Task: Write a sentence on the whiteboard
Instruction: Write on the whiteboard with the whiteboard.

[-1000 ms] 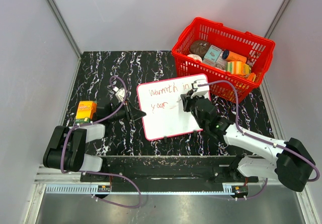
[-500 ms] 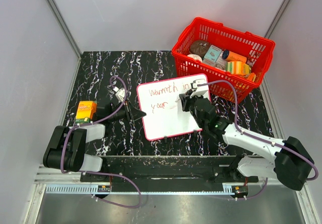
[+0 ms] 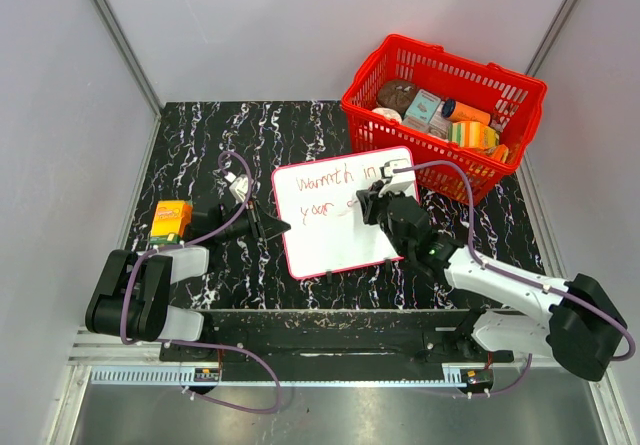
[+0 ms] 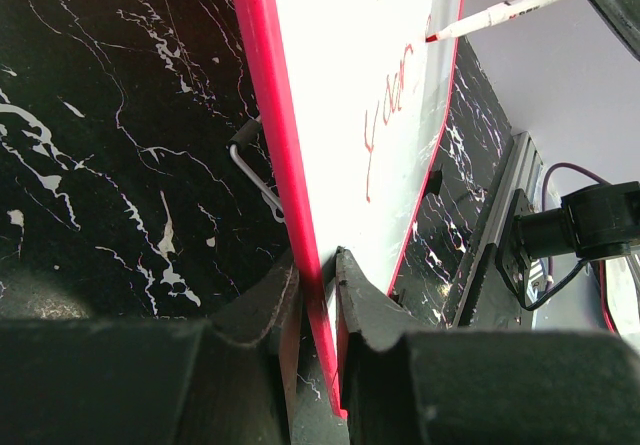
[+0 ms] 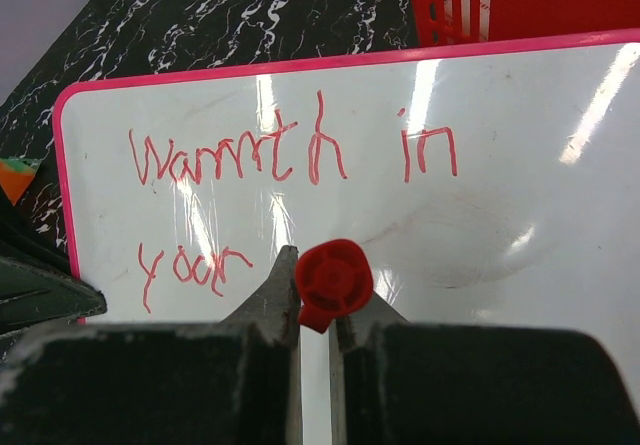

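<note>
The left tool (image 4: 316, 265) pinched the whiteboard (image 3: 335, 235) edge at centre frame; the right tool (image 5: 315, 300) clamped a red marker (image 5: 333, 278). The sentence (image 5: 240, 160) ended at "yoor", so light, steady strokes rightward seemed best.

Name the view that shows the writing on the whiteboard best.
Right wrist: the writing faces the camera, both lines legible. Top external shows it small; left wrist sees the whiteboard nearly edge-on, catching only skewed strokes.

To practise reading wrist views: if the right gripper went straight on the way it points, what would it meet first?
The whiteboard, just right of "yoor"; the marker in the right gripper would likely touch first.
</note>
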Robot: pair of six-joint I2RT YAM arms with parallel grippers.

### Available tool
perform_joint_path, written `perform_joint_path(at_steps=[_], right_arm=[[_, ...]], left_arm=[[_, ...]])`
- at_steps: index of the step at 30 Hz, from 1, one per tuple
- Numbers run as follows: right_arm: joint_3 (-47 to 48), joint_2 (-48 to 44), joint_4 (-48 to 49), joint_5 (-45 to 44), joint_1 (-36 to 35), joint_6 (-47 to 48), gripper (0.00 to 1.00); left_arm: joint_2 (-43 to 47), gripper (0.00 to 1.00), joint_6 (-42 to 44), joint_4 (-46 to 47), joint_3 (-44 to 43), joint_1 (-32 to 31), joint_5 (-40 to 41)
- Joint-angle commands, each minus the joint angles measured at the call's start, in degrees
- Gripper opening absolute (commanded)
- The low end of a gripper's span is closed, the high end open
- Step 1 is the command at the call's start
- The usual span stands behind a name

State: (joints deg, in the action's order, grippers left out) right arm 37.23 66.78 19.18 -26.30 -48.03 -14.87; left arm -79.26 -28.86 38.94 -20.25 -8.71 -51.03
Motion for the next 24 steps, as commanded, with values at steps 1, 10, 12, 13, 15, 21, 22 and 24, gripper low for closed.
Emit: perform_joint_path(at_steps=[1,10,12,13,15,21,22,24], right_arm=[[-0.67,-1.83,-1.34,-1.99,0.31,-0.51,0.0],[-1.29,-2.36,-1.87,-1.65,0.31,-0.77,0.0],[-1.37,-2.36,-1.95,-1.38,0.31,-0.77,0.0],[-1.37,-2.45,-1.87,-1.12,0.31,-0.77,0.0],[-1.55,-2.53,-1.87,-0.77,0.31,-0.77,0.0],[-1.73,-2.36,-0.99,1.17,0.31,-1.21,0.0],[-1.73,-2.19,-0.81,1.86,0.31,-1.3,0.0],[-1.55,-1.66,-0.46,2.48,0.31,-1.56,0.0]], left_arm=[[0.43,0.0,3.81,1.49,-1.46,-0.69,1.1],[0.43,0.0,3.81,1.49,-1.46,-0.69,1.1],[0.43,0.0,3.81,1.49,-1.55,-0.69,1.1],[0.43,0.0,3.81,1.4,-1.55,-0.69,1.1],[0.51,0.0,3.9,1.49,-1.55,-0.69,1.1],[0.43,0.0,3.99,1.49,-1.46,-0.69,1.19],[0.43,0.0,3.99,1.49,-1.55,-0.69,1.19],[0.51,0.0,3.99,1.49,-1.55,-0.69,1.19]])
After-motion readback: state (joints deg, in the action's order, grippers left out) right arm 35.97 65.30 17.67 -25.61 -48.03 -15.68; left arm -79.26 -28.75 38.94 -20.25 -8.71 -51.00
